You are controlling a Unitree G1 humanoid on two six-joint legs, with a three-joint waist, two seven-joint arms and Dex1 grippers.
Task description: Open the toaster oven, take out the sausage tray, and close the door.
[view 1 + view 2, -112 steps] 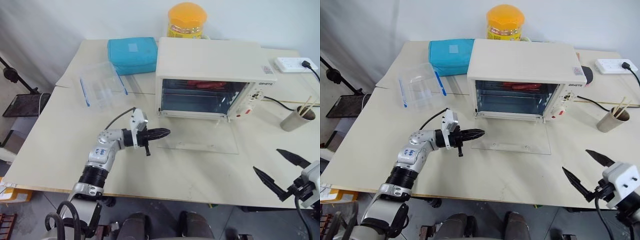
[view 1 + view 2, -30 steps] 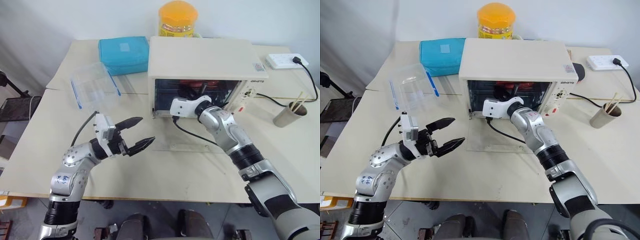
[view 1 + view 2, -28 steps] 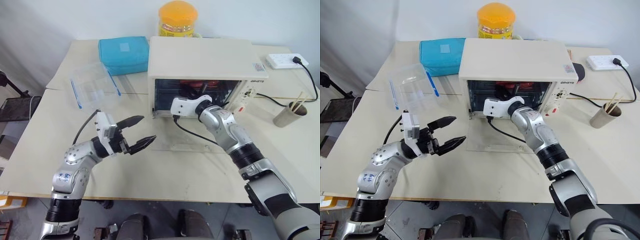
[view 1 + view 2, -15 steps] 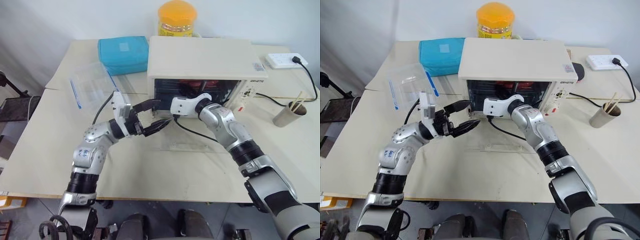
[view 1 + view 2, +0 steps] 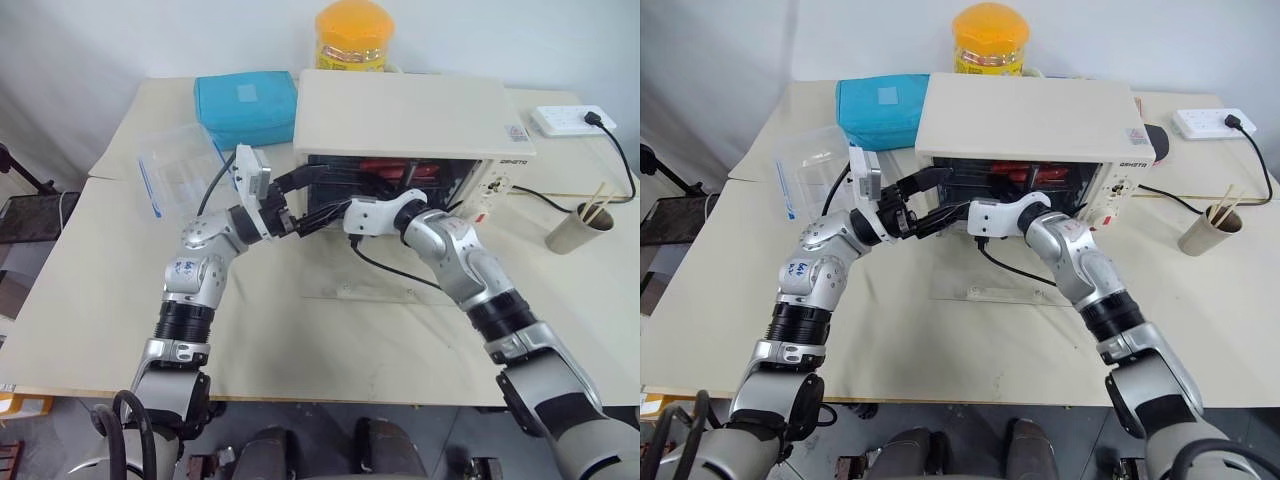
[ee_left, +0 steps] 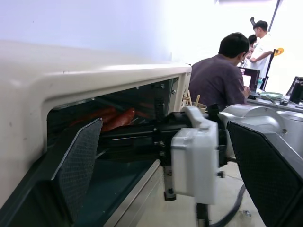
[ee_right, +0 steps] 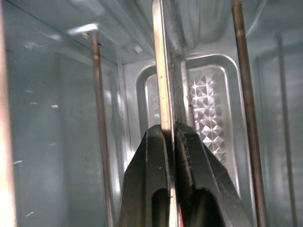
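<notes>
- The left gripper [image 5: 330,192] stood wide open at the left side of the toaster oven [image 5: 400,110], holding nothing. Its fingers pointed into the mouth, just beside the right arm's wrist. I judged that pushing it further in could knock the oven frame or bump that wrist and jog the grip.
- The right gripper [image 7: 169,130] reached into the cavity with its fingers pinched shut on the thin front rim of the sausage tray [image 7: 161,61], which sat inside the oven on its rails.
- A pinch on one edge looked weak to me. If I pulled unevenly, the tray could tip, slip from the pads or snag on the side rods, and the sausages [image 6: 120,118] could roll off.
- The door [image 5: 390,285] lay folded down flat on the table under both arms. I judged that a sagging tray, or the cable hanging from the right wrist, could scrape or catch on it.
- The head views gave me both arms, the oven and the open door together, but the grip itself was hidden in the dark cavity.
- The right wrist view showed the pads meeting on the rim.
- The left wrist view showed the sausages lying towards the back of the oven, and a seated person [image 6: 220,75] beyond the table.
</notes>
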